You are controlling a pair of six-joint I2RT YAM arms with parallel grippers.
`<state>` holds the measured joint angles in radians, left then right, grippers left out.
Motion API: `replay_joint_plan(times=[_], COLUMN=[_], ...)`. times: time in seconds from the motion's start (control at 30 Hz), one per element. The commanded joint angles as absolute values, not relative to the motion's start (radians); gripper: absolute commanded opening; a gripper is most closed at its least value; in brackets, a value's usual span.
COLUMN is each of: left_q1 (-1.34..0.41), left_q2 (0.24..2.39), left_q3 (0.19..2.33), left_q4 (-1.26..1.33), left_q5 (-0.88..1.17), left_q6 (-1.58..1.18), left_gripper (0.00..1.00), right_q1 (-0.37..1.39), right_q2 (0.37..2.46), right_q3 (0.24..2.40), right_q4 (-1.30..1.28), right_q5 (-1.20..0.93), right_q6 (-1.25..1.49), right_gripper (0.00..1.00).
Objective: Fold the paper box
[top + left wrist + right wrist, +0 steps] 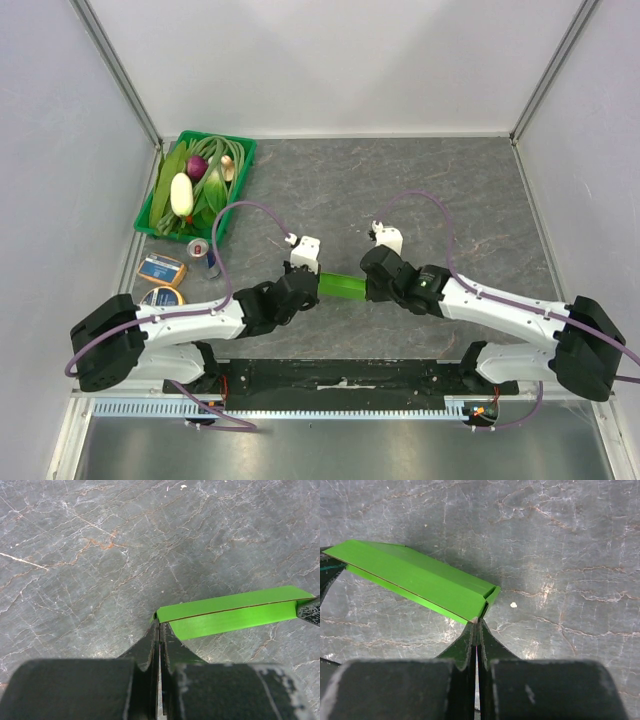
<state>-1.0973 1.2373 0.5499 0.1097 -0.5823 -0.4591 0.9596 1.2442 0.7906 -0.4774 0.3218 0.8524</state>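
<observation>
Box (345,288) opened up, near centre, seemingly just off surface (400,190). My left fingers (149,647) pinch its left end, right fingers (466,645) its right end. I judge: keeps it taut, sharpening crease.

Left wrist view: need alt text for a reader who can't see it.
An opened-up lime-green card box is pinched at its near end by the shut black left gripper, over a grey marbled tabletop. The black tip of the right gripper holds its far end at the frame's right edge.
</observation>
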Motion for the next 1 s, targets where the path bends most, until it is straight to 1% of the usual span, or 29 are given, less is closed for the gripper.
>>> replay_joint_plan(times=[0.0, 0.03, 0.07, 0.1, 0.17, 0.2, 0.23, 0.27, 0.33, 0.37, 0.4, 0.43, 0.47, 0.5, 0.53, 0.6, 0.63, 0.67, 0.77, 0.9, 0.97], left_q1=[-1.126, -1.127, -1.132, -1.135, -1.14, -1.14, -1.141, -1.144, -1.15, -1.154, -1.154, -1.157, -1.16, -1.16, -1.164, -1.166, -1.169, -1.17, -1.175, -1.178, -1.183], left_q2=[1.247, 1.252, 1.256, 1.259, 1.269, 1.272, 1.276, 1.278, 1.278, 1.278, 1.278, 1.278, 1.278, 1.281, 1.284, 1.296, 1.299, 1.302, 1.307, 1.304, 1.305], left_q3=[0.503, 0.503, 0.503, 0.505, 0.508, 0.512, 0.514, 0.517, 0.52, 0.522, 0.522, 0.522, 0.523, 0.525, 0.528, 0.54, 0.543, 0.548, 0.554, 0.554, 0.554], left_q4=[0.057, 0.057, 0.057, 0.058, 0.057, 0.057, 0.054, 0.051, 0.041, 0.038, 0.035, 0.032, 0.032, 0.032, 0.032, 0.022, 0.018, 0.009, 0.006, 0.006, 0.006], left_q5=[-0.566, -0.572, -0.575, -0.584, -0.589, -0.592, -0.595, -0.597, -0.607, -0.612, -0.62, -0.624, -0.627, -0.629, -0.63, -0.64, -0.64, -0.643, -0.647, -0.646, -0.647], left_q6=[-0.548, -0.549, -0.551, -0.549, -0.548, -0.545, -0.545, -0.546, -0.549, -0.552, -0.56, -0.563, -0.566, -0.569, -0.569, -0.571, -0.571, -0.569, -0.571, -0.581, -0.581], left_gripper=[0.02, 0.02, 0.02, 0.02, 0.02, 0.02, 0.02, 0.02, 0.02, 0.02, 0.02, 0.02, 0.02, 0.02, 0.02, 0.02, 0.02, 0.02, 0.02, 0.02, 0.02], right_q1=[0.977, 0.977, 0.977, 0.974, 0.971, 0.962, 0.953, 0.94, 0.879, 0.853, 0.801, 0.772, 0.744, 0.688, 0.663, 0.606, 0.597, 0.591, 0.588, 0.587, 0.588], right_q2=[1.229, 1.217, 1.206, 1.184, 1.16, 1.129, 1.112, 1.092, 1.026, 1.003, 0.97, 0.959, 0.951, 0.945, 0.946, 0.963, 0.969, 0.977, 0.979, 0.98, 0.994], right_q3=[0.695, 0.699, 0.722, 0.736, 0.773, 0.781, 0.788, 0.795, 0.781, 0.773, 0.767, 0.755, 0.744, 0.729, 0.683, 0.628, 0.576, 0.556, 0.49, 0.428, 0.365], right_q4=[-0.397, -0.4, -0.408, -0.419, -0.457, -0.471, -0.504, -0.518, -0.541, -0.54, -0.54, -0.552, -0.554, -0.543, -0.47, -0.373, -0.268, -0.227, -0.091, -0.014, 0.096], right_q5=[0.35, 0.341, 0.315, 0.301, 0.272, 0.24, 0.22, 0.194, 0.099, 0.065, 0.011, 0.003, 0.003, -0.041, -0.12, -0.191, -0.249, -0.261, -0.279, -0.275, -0.285], right_q6=[0.858, 0.848, 0.835, 0.822, 0.81, 0.805, 0.808, 0.816, 0.857, 0.879, 0.903, 0.979, 1.023, 1.063, 1.109, 1.245, 1.288, 1.368, 1.471, 1.603, 1.655], right_gripper=[0.05, 0.1, 0.21, 0.28, 0.38, 0.46, 0.51, 0.6, 0.68, 0.74, 0.77, 0.83, 0.94, 0.97, 0.98, 0.98, 0.98, 0.98, 0.98, 0.98, 0.97])
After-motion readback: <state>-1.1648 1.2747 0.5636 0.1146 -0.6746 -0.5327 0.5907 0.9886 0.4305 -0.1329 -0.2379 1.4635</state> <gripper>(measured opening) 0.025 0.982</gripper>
